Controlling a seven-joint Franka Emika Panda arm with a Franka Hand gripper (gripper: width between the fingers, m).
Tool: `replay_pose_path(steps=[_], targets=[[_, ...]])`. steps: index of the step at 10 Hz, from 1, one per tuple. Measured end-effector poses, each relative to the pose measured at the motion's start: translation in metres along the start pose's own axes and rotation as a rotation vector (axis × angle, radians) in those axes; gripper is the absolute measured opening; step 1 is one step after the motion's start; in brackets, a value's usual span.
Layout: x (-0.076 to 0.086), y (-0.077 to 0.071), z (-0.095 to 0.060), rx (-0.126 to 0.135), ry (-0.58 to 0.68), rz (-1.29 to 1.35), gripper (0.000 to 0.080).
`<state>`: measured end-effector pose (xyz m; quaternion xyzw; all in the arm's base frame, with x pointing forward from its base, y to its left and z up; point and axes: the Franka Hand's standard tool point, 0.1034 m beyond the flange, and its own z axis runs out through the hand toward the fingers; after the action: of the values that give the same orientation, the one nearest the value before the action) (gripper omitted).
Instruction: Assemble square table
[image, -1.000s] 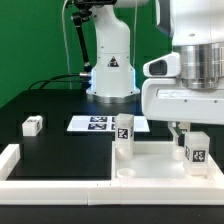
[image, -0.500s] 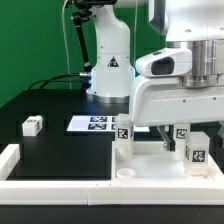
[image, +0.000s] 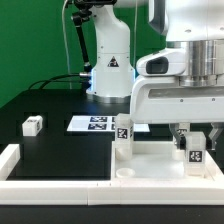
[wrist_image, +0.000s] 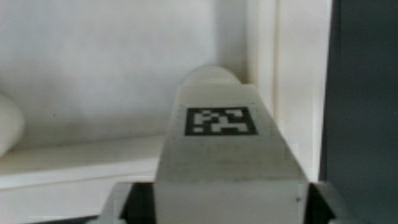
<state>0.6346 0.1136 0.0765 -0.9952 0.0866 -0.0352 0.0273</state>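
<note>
While the square tabletop (image: 152, 160) lay rim-up at the near edge of the black table (image: 60, 150), it took up the exterior view's right half. One round hole (image: 125, 173) showed at its near corner. A tagged white leg (image: 123, 134) stood upright at the tabletop's far corner, on the exterior view's left side of the tray.

A second leg (image: 195, 153) stood upright on the tray's right part. The gripper (image: 196, 144) was clamped on its upper end, with a finger pressed to either side. The wrist view showed that leg (wrist_image: 221, 130) running out from between the dark fingers (wrist_image: 132, 205), its tag facing the camera. Its lower end touched the tray.

A third leg (image: 33, 125) lay well apart on the black surface, toward the exterior view's left. The marker board (image: 92, 123) lay flat behind the tray, in front of the robot base (image: 110, 72). A long white rail (image: 45, 180) ran along the near edge.
</note>
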Motion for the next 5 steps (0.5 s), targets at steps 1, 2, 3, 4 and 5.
replay_pose_path(steps=[1, 2, 3, 4, 5], targets=[[0.0000, 0.0000, 0.0001, 0.000, 0.000, 0.051, 0.0290], [-0.0007, 0.0000, 0.0002, 0.003, -0.005, 0.190, 0.0290], [-0.0007, 0.0007, -0.0001, 0.001, -0.009, 0.291, 0.0290], [-0.0011, 0.0012, 0.0002, 0.001, -0.011, 0.388, 0.0290], [-0.0017, 0.0022, 0.0004, 0.002, -0.017, 0.552, 0.0290]])
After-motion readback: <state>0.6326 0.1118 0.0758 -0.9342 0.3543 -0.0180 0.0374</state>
